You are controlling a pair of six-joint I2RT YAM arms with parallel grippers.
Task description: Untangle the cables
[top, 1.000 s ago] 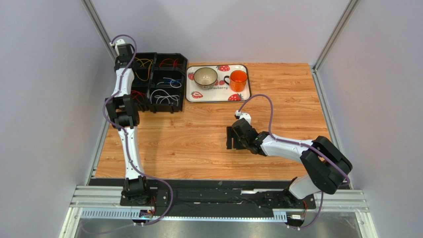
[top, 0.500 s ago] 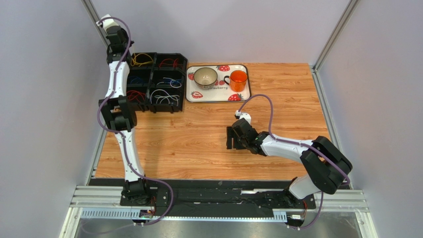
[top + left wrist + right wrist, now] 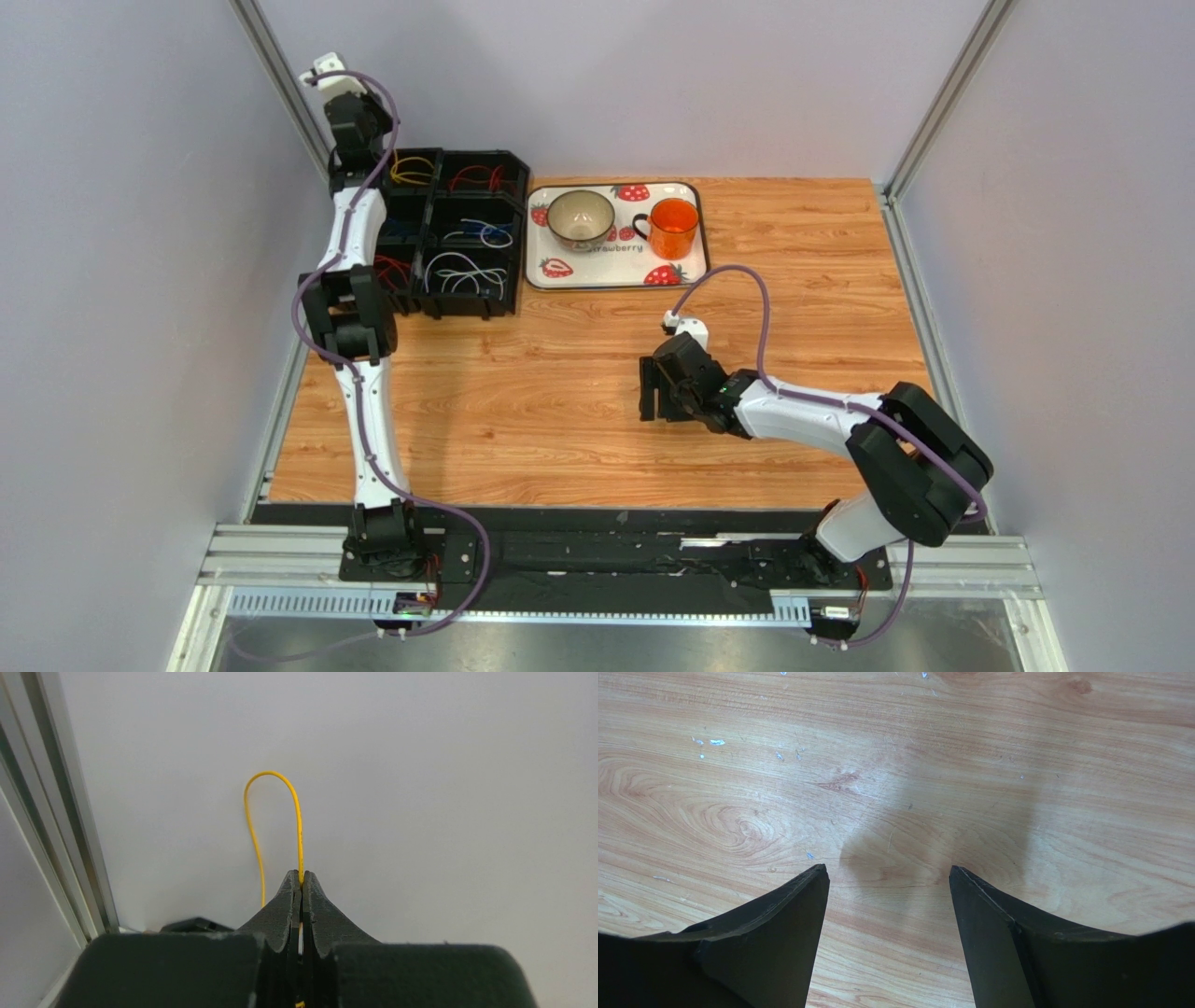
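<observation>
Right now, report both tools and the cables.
Left tool shut on yellow cable, held up near bin far corner. Right tool open, empty, over table. Other cables in bin. No obstruction seen.

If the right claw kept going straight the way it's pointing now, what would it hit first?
Most likely the wooden table. The right claw is open and aimed down at bare wood, with nothing in the way. I can't tell how far off it is.
</observation>
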